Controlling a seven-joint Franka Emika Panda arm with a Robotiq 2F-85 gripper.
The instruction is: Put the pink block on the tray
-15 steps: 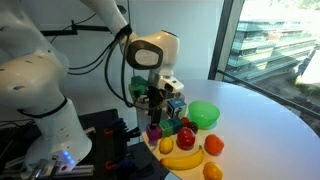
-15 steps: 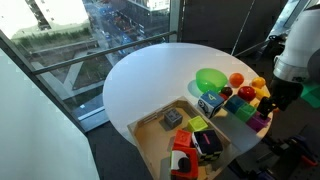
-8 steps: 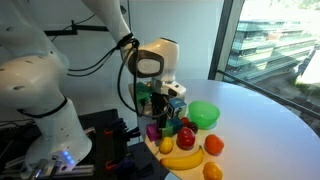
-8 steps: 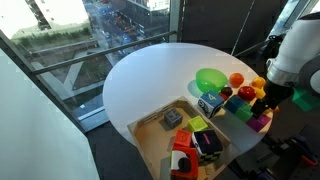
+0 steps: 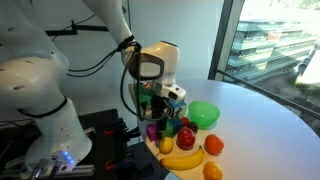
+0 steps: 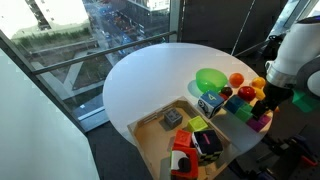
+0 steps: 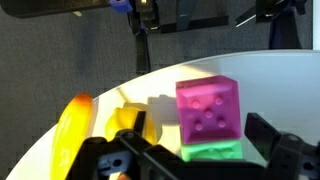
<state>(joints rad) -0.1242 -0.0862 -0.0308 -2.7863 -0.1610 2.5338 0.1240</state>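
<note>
The pink block (image 7: pixel 208 108) is a magenta cube with dots on its face. In the wrist view it sits beside a green cube (image 7: pixel 215 151) at the table's edge. It also shows in both exterior views (image 5: pixel 153 130) (image 6: pixel 262 121). My gripper (image 7: pixel 196 146) is open, just above the block, with one finger on each side of it and not touching it. It shows in both exterior views (image 5: pixel 155 112) (image 6: pixel 270 101). The beige tray (image 6: pixel 152 133) lies apart from the block, near another part of the table's edge, and holds several blocks.
A round bright green bowl (image 5: pixel 204 114) (image 6: pixel 211 79) stands near the block. A banana (image 5: pixel 182 158) (image 7: pixel 75 135), a red apple (image 5: pixel 186 137), oranges (image 5: pixel 213 145) and a yellow piece (image 7: pixel 130 122) crowd around it. The round white table (image 6: pixel 150 80) ends close by.
My gripper has come down a little and shifted slightly towards the pink block. The block and the other things have not moved.
</note>
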